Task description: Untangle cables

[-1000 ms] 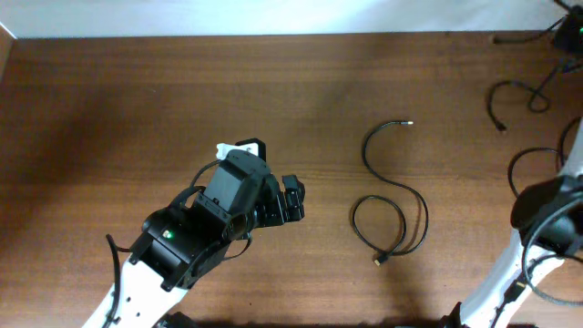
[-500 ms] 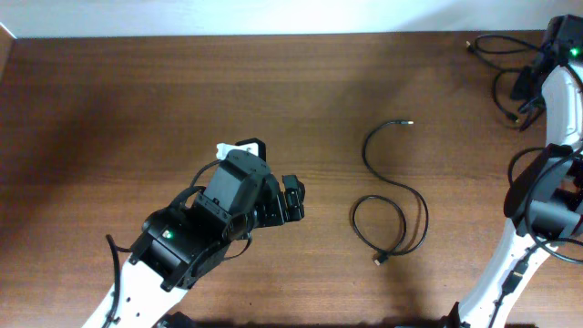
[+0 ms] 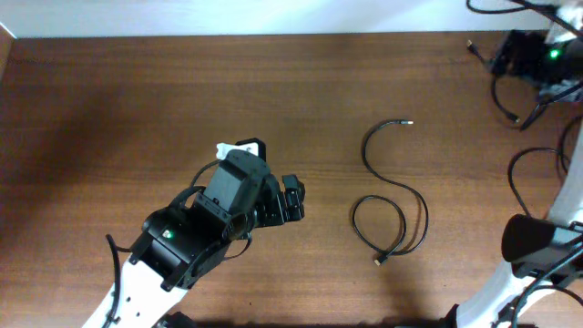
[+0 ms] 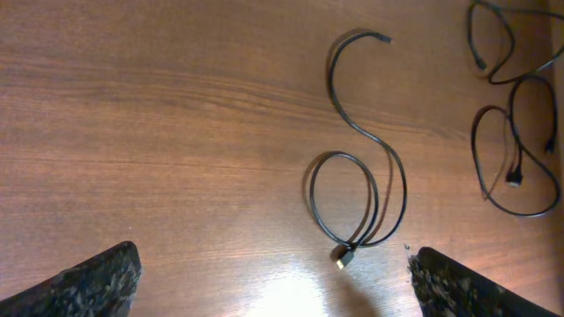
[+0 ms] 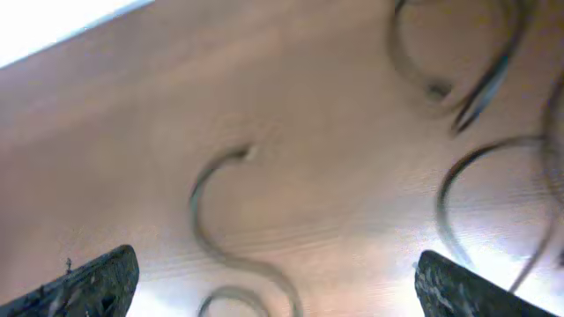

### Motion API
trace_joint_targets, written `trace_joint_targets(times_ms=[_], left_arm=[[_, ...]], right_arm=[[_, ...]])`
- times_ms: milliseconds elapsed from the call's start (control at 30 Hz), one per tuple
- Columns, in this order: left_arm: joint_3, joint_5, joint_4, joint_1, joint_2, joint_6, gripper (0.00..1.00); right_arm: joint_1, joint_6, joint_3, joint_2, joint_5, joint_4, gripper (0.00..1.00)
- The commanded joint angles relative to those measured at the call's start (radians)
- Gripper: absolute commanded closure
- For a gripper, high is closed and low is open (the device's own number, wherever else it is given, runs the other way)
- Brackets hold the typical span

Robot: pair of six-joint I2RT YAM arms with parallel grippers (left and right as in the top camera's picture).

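Note:
One thin black cable (image 3: 392, 196) lies apart in the middle of the table, an S-curve ending in a loop with a gold plug; it also shows in the left wrist view as cable (image 4: 357, 189). More cables (image 3: 521, 98) loop at the far right edge, seen as loops (image 4: 520, 132) and blurred loops (image 5: 458, 88). My left gripper (image 3: 296, 200) is open and empty, left of the lone cable. My right gripper (image 3: 503, 60) hangs open over the far right corner with nothing between its fingers (image 5: 92, 283). The S-shaped cable (image 5: 211, 229) shows blurred below it.
The brown wooden table (image 3: 137, 100) ends at a white back edge (image 3: 273, 18). The left arm (image 3: 182, 241) covers the front left. The right arm's base and its thick wires (image 3: 537, 246) stand at the front right.
My right gripper has opened and the right arm has swung left and toward the front in the far right corner. The cables there have shifted. The left arm and the lone cable stay put.

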Motion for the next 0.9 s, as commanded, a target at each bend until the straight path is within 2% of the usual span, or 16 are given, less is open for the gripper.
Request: trace_joint_targets(times_ms=[0,100,267,433,567,667,767,833,867], left_arm=[[0.013,0.003,0.001,0.002,-0.008,0.013,0.01],[0.013,0.003,0.001,0.002,-0.008,0.013,0.01],[0.013,0.003,0.000,0.002,-0.008,0.013,0.01],[0.013,0.003,0.000,0.002,-0.008,0.013,0.01],[0.013,0.003,0.000,0.002,-0.008,0.013,0.01],[0.013,0.003,0.000,0.002,-0.008,0.013,0.01],[0.013,0.003,0.000,0.002,-0.008,0.013,0.01],[0.013,0.003,0.001,0.002,-0.008,0.013,0.01],[0.013,0.003,0.000,0.002,-0.008,0.013,0.01]], right_arm=[[0.039,0.004,0.000,-0.010,-0.090,-0.103,0.01],[0.110,-0.032,-0.051,-0.010,-0.082,-0.142,0.01],[0.226,-0.043,-0.386,-0.010,0.010,-0.119,0.01],[0.292,-0.040,-0.617,-0.010,0.032,-0.004,0.01],[0.305,0.102,-0.780,-0.076,0.158,0.017,0.00],[0.330,0.124,-0.949,-0.241,0.159,0.126,0.00],[0.352,0.123,-1.136,-0.309,0.097,0.286,0.00],[0.358,0.120,-1.296,-0.307,0.021,0.430,0.10],[0.358,0.120,-1.373,-0.307,-0.016,0.514,0.11]])
